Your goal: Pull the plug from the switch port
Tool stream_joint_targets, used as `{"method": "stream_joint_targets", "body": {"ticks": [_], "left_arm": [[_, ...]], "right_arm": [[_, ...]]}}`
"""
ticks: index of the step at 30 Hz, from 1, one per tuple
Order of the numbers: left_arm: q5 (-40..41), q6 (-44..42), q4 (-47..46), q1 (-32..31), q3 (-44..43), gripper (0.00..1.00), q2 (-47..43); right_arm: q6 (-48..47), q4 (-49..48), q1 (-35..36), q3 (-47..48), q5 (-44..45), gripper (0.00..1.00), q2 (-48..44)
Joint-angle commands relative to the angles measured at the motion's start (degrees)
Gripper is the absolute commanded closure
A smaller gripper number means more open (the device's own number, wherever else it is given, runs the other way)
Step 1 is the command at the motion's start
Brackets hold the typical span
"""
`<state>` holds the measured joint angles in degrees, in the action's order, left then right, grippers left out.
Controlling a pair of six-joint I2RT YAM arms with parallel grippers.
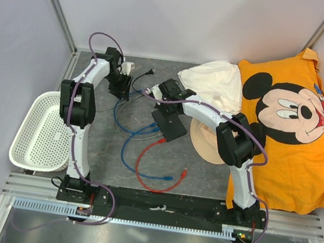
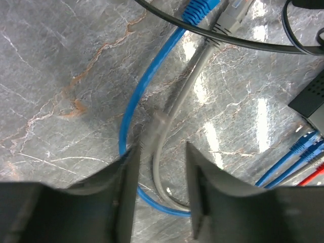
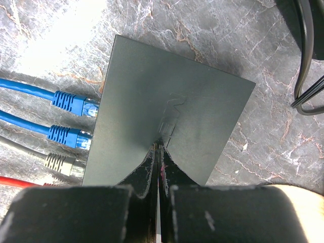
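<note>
The flat black switch box [image 3: 167, 101] lies on the grey marble table; it also shows in the top view [image 1: 170, 126]. Two blue plugs [image 3: 71, 104], a grey plug [image 3: 61, 163] and a red cable [image 3: 20, 181] enter its left edge. My right gripper [image 3: 159, 147] is shut, its tips pressed on the box's top face; it holds nothing. My left gripper [image 2: 161, 169] is open just above the table, with a loop of grey cable [image 2: 162, 167] and blue cable [image 2: 129, 116] lying between its fingers. The box's corner [image 2: 311, 98] shows at that view's right edge.
Loose blue plug [image 2: 200, 7] and grey plug [image 2: 235, 10] lie under a thin black cord [image 2: 253, 45]. A white basket [image 1: 43, 132] is at the left. A tan hat [image 1: 204, 142], white cloth [image 1: 213, 80] and orange Mickey shirt [image 1: 293, 134] are at the right.
</note>
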<state>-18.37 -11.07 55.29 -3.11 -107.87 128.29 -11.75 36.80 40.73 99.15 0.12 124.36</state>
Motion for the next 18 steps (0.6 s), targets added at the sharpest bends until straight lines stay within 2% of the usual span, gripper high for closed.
{"method": "stream_joint_targets", "body": {"ticks": [1, 4, 5, 8, 10, 14, 18], "left_arm": [[-2.1, 0.9, 0.9, 0.0, -2.0, 0.46, -1.0], [-8.6, 1.4, 0.7, 0.0, -3.7, 0.43, -2.4], [-15.7, 1.1, 0.8, 0.0, -3.7, 0.43, -3.0], [-28.5, -0.1, 0.7, -0.7, -3.0, 0.43, -5.0], [-32.2, 1.0, 0.0, -1.5, -1.6, 0.43, -5.2], [-40.1, 4.2, -4.9, -2.0, 7.0, 0.45, -5.0], [-41.9, 4.1, -7.0, -2.7, 11.5, 0.45, -4.3]], "right_arm": [[0.2, 1.1, -0.2, -2.9, 2.4, 1.00, 5.7], [0.2, 1.1, -0.1, -3.0, 2.6, 1.00, 5.7], [0.2, 1.1, -0.3, -3.0, 2.6, 1.00, 5.8], [0.1, 1.0, -0.2, -3.0, 2.8, 1.00, 5.7], [0.2, 1.1, -0.1, -2.9, 2.9, 1.00, 5.6], [0.3, 1.0, -0.2, -2.1, 2.6, 1.00, 5.1], [0.0, 1.7, -0.2, 0.2, 1.6, 1.00, 3.0]]}}
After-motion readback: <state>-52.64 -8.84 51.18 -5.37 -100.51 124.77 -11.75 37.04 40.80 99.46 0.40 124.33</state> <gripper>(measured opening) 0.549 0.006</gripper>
